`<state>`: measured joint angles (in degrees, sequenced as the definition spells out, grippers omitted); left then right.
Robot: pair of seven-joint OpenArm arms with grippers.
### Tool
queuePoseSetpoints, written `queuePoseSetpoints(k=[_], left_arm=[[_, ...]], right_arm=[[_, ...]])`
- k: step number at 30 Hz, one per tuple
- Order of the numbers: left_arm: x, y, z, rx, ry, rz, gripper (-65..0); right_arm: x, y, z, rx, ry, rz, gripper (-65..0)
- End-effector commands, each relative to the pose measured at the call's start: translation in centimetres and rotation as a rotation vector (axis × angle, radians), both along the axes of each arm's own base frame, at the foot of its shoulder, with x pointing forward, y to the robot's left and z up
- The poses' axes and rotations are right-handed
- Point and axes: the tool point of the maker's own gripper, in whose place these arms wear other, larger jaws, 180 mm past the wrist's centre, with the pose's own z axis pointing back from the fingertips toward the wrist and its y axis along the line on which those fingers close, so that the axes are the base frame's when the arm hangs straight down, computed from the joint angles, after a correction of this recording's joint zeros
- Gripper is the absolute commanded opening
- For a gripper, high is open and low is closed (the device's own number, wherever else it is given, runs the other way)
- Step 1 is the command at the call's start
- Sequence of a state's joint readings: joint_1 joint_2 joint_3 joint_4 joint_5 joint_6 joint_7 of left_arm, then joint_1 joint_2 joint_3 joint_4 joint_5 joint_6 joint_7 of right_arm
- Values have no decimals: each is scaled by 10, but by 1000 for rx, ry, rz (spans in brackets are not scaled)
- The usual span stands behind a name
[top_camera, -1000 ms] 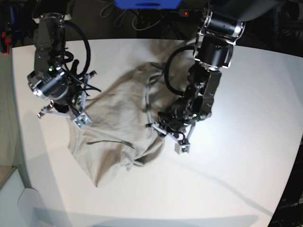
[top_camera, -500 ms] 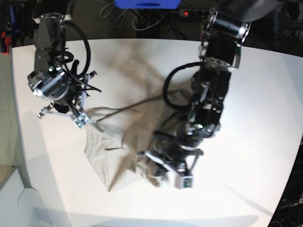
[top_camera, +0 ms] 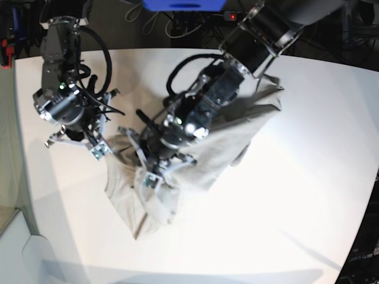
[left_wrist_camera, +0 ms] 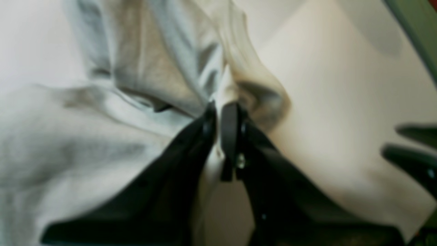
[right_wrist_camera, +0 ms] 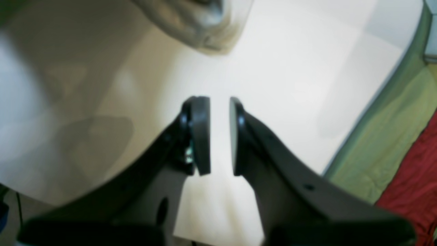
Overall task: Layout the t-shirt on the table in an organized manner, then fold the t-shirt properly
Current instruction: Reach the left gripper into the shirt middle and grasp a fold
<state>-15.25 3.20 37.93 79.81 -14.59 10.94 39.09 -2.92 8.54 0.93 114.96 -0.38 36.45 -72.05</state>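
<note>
The beige-grey t-shirt [top_camera: 231, 133] lies rumpled across the middle of the white table [top_camera: 284, 201], stretched from the back right toward the front left. My left gripper [top_camera: 154, 173] reaches over it and is shut on a fold of the t-shirt [left_wrist_camera: 143, 68], pinched between its black fingertips [left_wrist_camera: 209, 119]. My right gripper [top_camera: 77, 135] hangs at the shirt's left edge. In the right wrist view its pads [right_wrist_camera: 201, 133] stand a little apart over bare table [right_wrist_camera: 280, 75], with nothing between them. A bunched shirt edge [right_wrist_camera: 201, 24] lies just beyond them.
The table's curved edge [right_wrist_camera: 372, 102] runs close to my right gripper, with green floor [right_wrist_camera: 392, 143] and a red cloth [right_wrist_camera: 421, 181] past it. Cables and dark gear [top_camera: 189, 23] sit behind the table. A dark blurred shape [left_wrist_camera: 413, 157] shows at the left wrist view's right edge.
My left arm has swung from the front middle toward the left and back, dragging the shirt, which now stretches toward the back right. The right arm has barely moved.
</note>
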Motion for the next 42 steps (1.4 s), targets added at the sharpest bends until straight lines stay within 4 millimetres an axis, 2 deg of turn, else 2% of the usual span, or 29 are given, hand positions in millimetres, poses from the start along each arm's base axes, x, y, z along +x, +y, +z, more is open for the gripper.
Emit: queuePoseSetpoints(k=[1, 4, 7, 11, 15, 17, 25, 26, 29, 31, 35, 37, 42], left_arm=[[2, -10, 13, -27, -31, -10, -640], [-15, -13, 1, -26, 15, -26, -640], [-31, -15, -4, -17, 66, -43, -640], [-51, -23, 12, -36, 76, -91, -640], [-67, -16, 24, -17, 42, -147, -634], [-74, -16, 30, -14, 17, -176, -594], [-91, -6, 25, 27, -2, -230, -287], [-90, -1, 27, 18, -4, -216, -260], [-71, 23, 45, -40, -22, -100, -213], [-56, 45, 52, -72, -25, -6, -213], [-26, 71, 57, -139, -34, 150, -213], [-13, 75, 49, -153, -34, 198, -213], [8, 59, 35, -175, -31, 231, -213]], right_arm=[[4, -5, 8, -13, -29, 6, -536], [4, -23, 10, -17, -38, -50, -536], [4, -39, 14, -22, -49, -103, -533], [3, -49, 16, -27, -54, -129, -533], [1, -46, 13, -22, -47, -124, -533], [1, -45, 13, -19, -45, -123, -533], [0, -45, 12, -20, -41, -122, -533], [0, -45, 12, -20, -41, -122, -533], [0, -44, 12, -18, -41, -122, -533], [0, -44, 12, -17, -41, -122, -533], [0, -43, 12, -14, -41, -121, -533], [0, -38, 11, 1, -40, -123, -533], [0, -31, 9, 16, -37, -112, -532]])
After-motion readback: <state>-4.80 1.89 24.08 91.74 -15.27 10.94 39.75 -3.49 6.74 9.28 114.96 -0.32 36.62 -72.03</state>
